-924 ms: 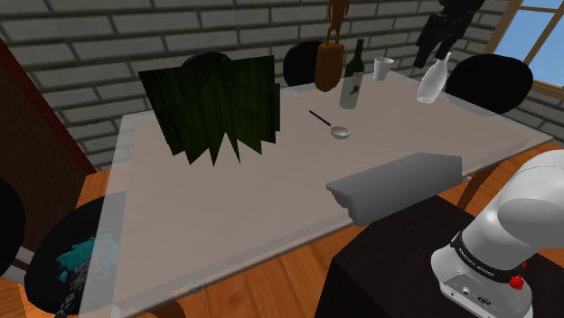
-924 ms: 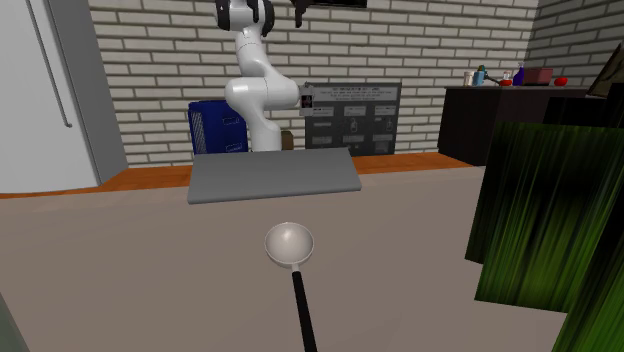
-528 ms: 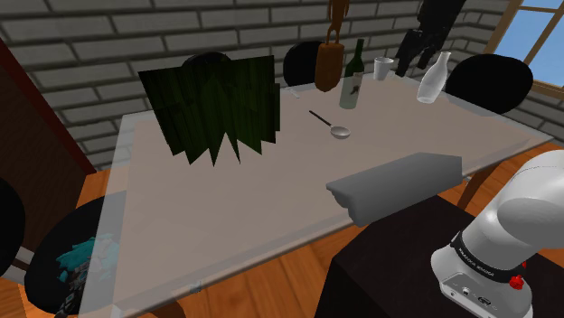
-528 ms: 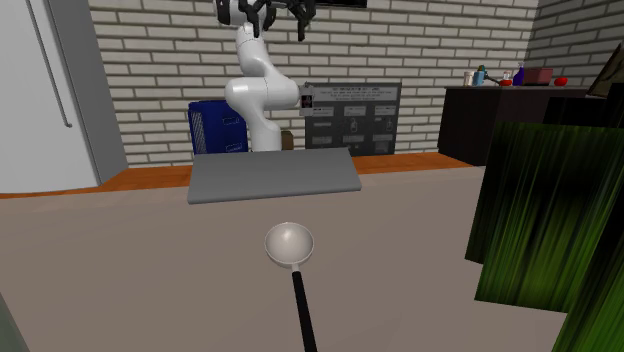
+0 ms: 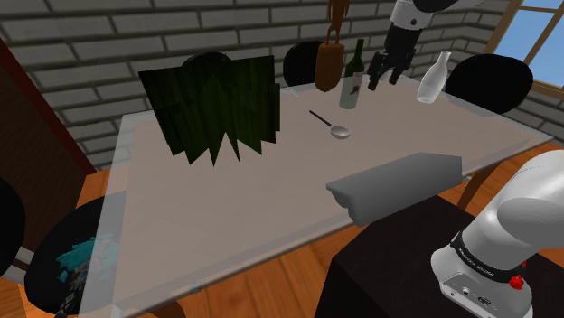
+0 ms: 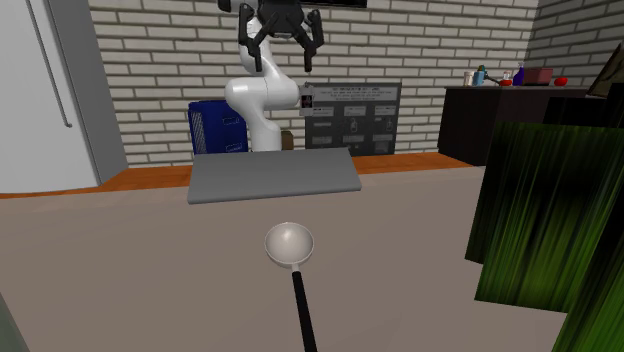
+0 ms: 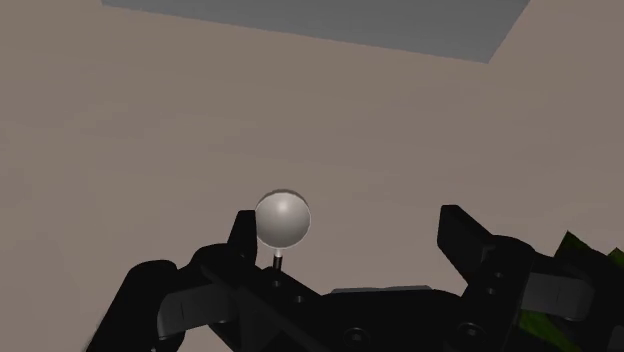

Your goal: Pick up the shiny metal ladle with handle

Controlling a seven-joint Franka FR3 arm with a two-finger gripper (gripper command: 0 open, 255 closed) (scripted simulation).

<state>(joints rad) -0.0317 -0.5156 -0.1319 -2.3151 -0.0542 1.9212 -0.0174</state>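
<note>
I am holding my black two-finger claw [image 5: 381, 81] [image 6: 283, 55] [image 7: 348, 235] wide open, its fingers gripping nothing, and I am hovering high above the pale beige worktop [image 5: 226, 208] [image 6: 120, 270] [image 7: 150, 120]. The shiny grey metal ladle with a thin dark handle [image 5: 327, 123] [image 6: 295, 285] [image 7: 282, 218] is lying flat on that worktop, well apart from my claw. It is resting between the dark green leafy plant [image 5: 217, 104] and the green glass wine bottle [image 5: 352, 77]. Its round bowl is pointing toward the flat grey slab [image 5: 398, 181] [image 6: 272, 175] at the worktop's near edge. In the wrist view, the bowl is showing just beside one finger.
</note>
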